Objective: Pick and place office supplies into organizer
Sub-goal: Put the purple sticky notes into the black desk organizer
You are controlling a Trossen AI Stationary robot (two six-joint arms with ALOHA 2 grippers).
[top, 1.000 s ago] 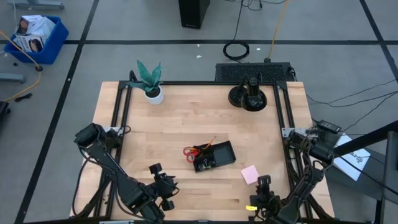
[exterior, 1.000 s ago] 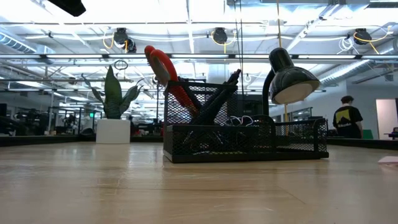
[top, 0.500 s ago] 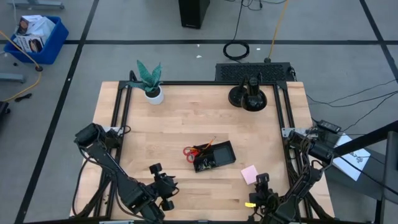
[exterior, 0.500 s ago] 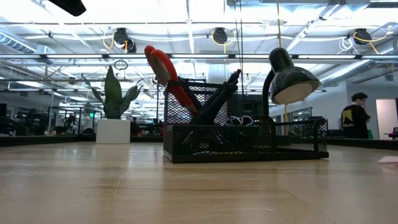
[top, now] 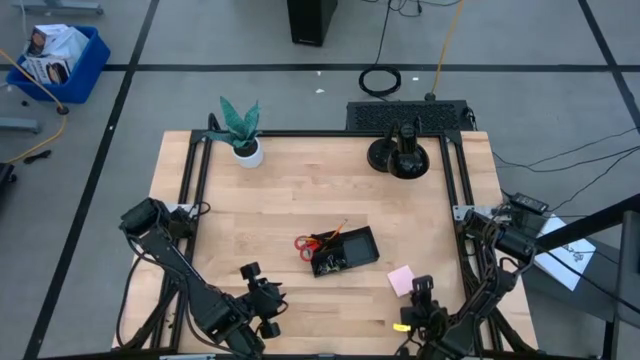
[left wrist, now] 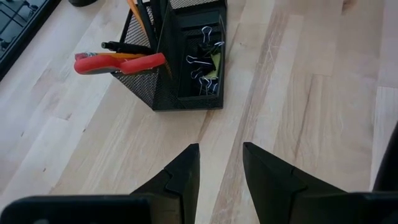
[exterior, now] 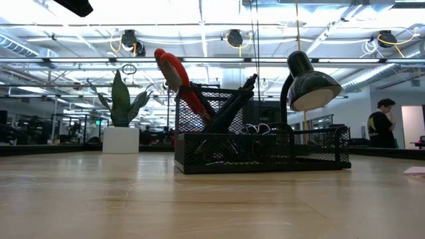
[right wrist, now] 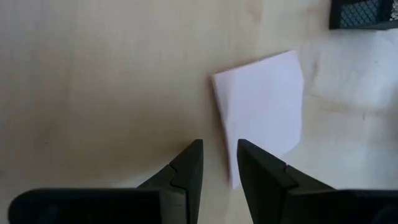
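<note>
Organizer: black wire-mesh tray, rectangular, near table centre. Tall compartment holds red-handled scissors, handles sticking out over the rim, with orange pencils and a black pen. Low compartment holds black binder clips and a yellow-green piece.

Pink sticky-note pad: flat, square, lying on the table apart from the organizer, toward the right arm's side.

Right gripper: low over the wood just beside the pad's edge, fingers a narrow gap apart, nothing between them. Left gripper: near the table's front edge, aimed at the organizer, fingers likewise narrowly parted and empty.

Table: pale butcher-block wood, visible plank seams, black metal frame. Far side: green plant in white pot, black desk lamp on a round base.

Room: grey floor with dark tape lines, blue bin, overhead strip lights; a person stands in the far background
</note>
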